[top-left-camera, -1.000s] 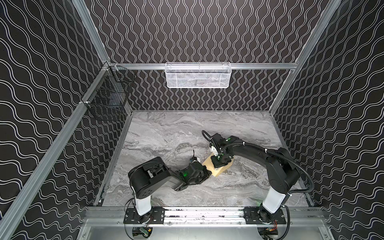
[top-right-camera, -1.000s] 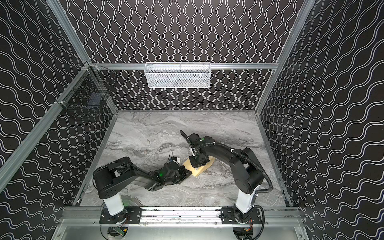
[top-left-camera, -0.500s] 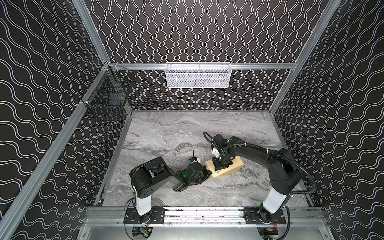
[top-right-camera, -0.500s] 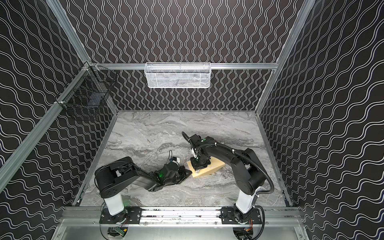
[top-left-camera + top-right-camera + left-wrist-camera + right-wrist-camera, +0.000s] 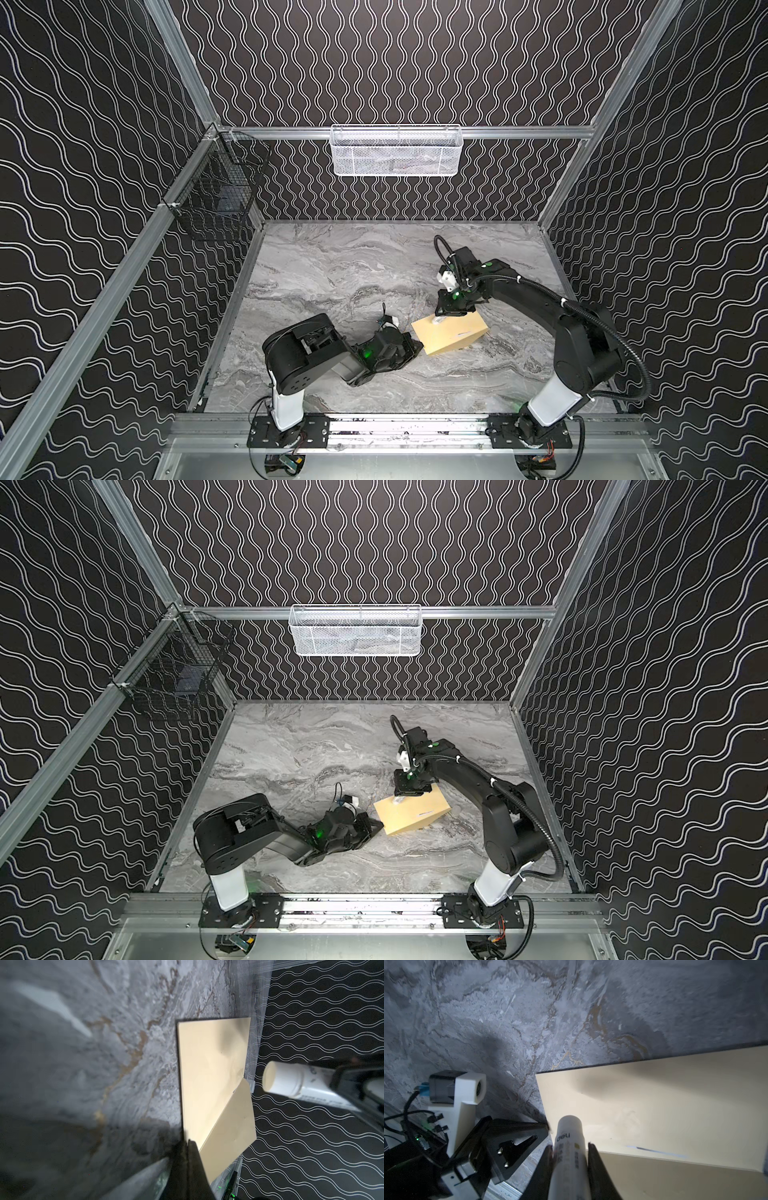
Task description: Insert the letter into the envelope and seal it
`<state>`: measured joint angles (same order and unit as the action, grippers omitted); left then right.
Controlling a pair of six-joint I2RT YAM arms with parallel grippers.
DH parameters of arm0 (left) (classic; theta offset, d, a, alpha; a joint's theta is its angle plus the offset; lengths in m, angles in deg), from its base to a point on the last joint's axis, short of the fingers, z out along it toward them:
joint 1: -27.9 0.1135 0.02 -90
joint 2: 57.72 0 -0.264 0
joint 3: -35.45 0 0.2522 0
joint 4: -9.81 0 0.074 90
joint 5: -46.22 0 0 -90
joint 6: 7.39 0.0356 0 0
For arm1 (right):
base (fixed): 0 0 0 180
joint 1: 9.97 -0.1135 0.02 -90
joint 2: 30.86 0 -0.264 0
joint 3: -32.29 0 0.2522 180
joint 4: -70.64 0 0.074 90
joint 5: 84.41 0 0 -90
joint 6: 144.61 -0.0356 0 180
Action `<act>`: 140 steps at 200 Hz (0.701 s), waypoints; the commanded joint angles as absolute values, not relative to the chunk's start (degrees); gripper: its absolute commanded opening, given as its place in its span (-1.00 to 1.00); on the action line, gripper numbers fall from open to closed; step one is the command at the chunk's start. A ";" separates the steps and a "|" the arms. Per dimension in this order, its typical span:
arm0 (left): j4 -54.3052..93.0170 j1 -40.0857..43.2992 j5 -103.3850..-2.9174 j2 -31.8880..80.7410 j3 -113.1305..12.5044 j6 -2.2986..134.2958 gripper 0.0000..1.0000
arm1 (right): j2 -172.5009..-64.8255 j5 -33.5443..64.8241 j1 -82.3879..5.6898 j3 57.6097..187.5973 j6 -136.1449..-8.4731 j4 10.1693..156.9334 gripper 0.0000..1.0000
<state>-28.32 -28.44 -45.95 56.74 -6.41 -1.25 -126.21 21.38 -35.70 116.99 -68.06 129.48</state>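
- Toward the front edge of the table (image 5: 332, 266), a little right of its middle, the envelope (image 5: 451, 338) lies flat with its flap (image 5: 230, 1132) open. The smooth marble top probably gives paper little hold, so a sideways push could slide or turn it.
- No letter shows in any view. It may be inside, but I cannot tell, and gluing an empty envelope shut would spoil the task.
- The left gripper (image 5: 415, 349) is closed tight on the envelope's short end, the one facing the table's left edge. So small a pinch could slip or crease the paper if the stick drags.
- The right gripper (image 5: 446, 313) is closed partway around a white glue stick (image 5: 569, 1132), whose tip is over the envelope near that same end. Whether it touches, I cannot tell. Pressing hard could buckle the paper, and glue laid off the flap line could bond the wrong faces.
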 commanded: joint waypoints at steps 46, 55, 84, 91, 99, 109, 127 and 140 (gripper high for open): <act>-9.56 -27.54 -38.82 38.44 -6.23 6.23 0.12 | -113.29 24.65 -30.90 111.43 -75.00 113.16 -1.00; -7.87 -27.02 -38.52 35.84 -6.40 6.92 0.43 | -110.50 24.63 -30.91 108.70 -78.50 107.98 -1.00; 2.72 -24.68 -35.37 23.46 -5.82 8.61 0.77 | -101.07 22.55 -32.95 95.46 -91.22 85.46 -1.00; 6.80 -23.86 -33.92 19.40 -6.02 9.71 0.80 | -99.57 19.90 -34.17 93.13 -93.61 81.52 -1.00; 13.34 -23.08 -31.66 14.55 -6.74 11.16 0.86 | -98.70 16.98 -36.40 90.83 -96.06 77.07 -1.00; 20.64 -22.15 -29.29 9.36 -7.79 12.85 0.96 | -98.81 12.89 -39.17 89.21 -98.42 73.77 -0.98; 26.63 -16.56 -32.58 2.28 -6.94 14.00 0.97 | -101.54 7.11 -44.06 88.53 -101.32 70.36 -0.99; 27.71 -11.98 -37.45 -0.49 -5.02 14.06 0.97 | -104.40 3.71 -48.40 88.24 -102.70 67.11 -1.00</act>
<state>15.81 -17.31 -33.58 3.23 -6.98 10.99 -101.12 13.34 -43.35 88.90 -95.71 80.26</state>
